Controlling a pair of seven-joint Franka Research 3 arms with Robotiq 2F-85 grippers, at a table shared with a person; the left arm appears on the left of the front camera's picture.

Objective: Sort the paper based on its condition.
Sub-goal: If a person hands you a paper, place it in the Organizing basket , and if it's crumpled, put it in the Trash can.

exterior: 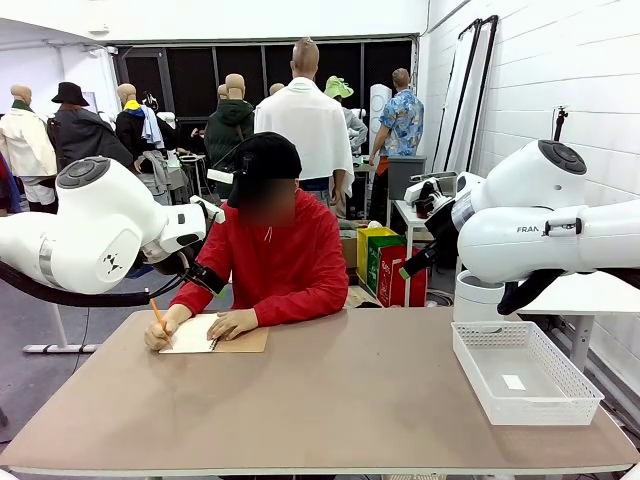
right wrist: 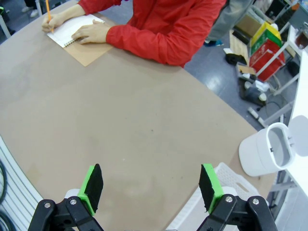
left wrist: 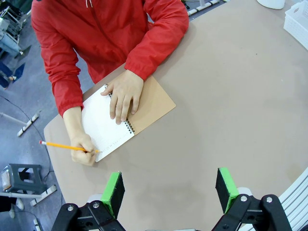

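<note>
- Front view: person in a red jacket [exterior: 285, 265] sits at the far side of the tan table [exterior: 330, 400], bent over an open spiral notebook [exterior: 215, 338].
- Paper: the white page [left wrist: 103, 125] lies flat on top of that notebook, at the far-left part of the table on the person's edge. It looks bound at the spiral coil [left wrist: 129, 126]; I can't tell its condition from here.
- Brown cover [left wrist: 151, 103] is folded out flat beside the page, on the table.
- Pencil hand [left wrist: 83, 149] holds an orange pencil [left wrist: 62, 146] with its tip on the page's near corner. The other hand [left wrist: 124, 94] is pressed flat across page and coil.
- White mesh basket [exterior: 530, 405] is on the right side of the table, well apart from the notebook. A small white slip [exterior: 513, 381] lies on its floor; can't tell what it is.
- Left gripper [left wrist: 168, 173]: green pads spread wide, nothing between them, up in the air over bare table just on the robot's side of the notebook.
- Right gripper [right wrist: 150, 168]: fingers spread wide, nothing held, above bare table with the basket's rim next to one finger.
</note>
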